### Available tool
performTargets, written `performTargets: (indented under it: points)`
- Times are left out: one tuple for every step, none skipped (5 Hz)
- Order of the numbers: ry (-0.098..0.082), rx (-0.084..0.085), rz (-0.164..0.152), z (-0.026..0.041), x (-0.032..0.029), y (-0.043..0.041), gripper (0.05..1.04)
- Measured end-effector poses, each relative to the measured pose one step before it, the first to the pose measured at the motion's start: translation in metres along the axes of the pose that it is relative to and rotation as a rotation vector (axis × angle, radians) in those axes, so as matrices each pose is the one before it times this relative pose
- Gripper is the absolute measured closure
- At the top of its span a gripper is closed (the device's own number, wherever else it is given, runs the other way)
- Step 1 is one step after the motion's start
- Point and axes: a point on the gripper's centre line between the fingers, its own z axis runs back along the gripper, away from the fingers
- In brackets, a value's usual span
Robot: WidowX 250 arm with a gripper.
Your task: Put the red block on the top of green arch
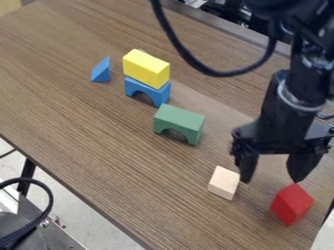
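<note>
One brown tabletop point(98, 141) carries the blocks. Above it hangs the end effector point(271, 179), fingers spread apart. The green arch point(179, 120) stands mid-view; beyond it, the yellow block point(146, 68) lies on the blue arch point(148, 90). The red block point(291, 204) sits near one fingertip, the pale block point(223, 182) near the other. A blue wedge point(101, 71) completes the group.

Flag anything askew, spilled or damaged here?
No spill or damage visible. Yellow block sits on the blue arch; green arch stands upright. Only mild flag: red block lies close to the table edge, so a nudge might drop it.
</note>
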Motion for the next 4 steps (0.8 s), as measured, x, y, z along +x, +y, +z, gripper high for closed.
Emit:
performTargets:
  points:
    - [-0.0394,-0.0028,0.2474,-0.0007,0.00017,-0.00586,0.083]
    - [0.0001,-0.0184,0.0295,-0.00191,-0.00008,-0.00477,0.083]
    - [0.0149,-0.0183,0.0281,-0.00241,0.00109,-0.00363,0.083]
    - [0.002,-0.0058,0.0538,-0.00515,0.00104,0.0029,0.083]
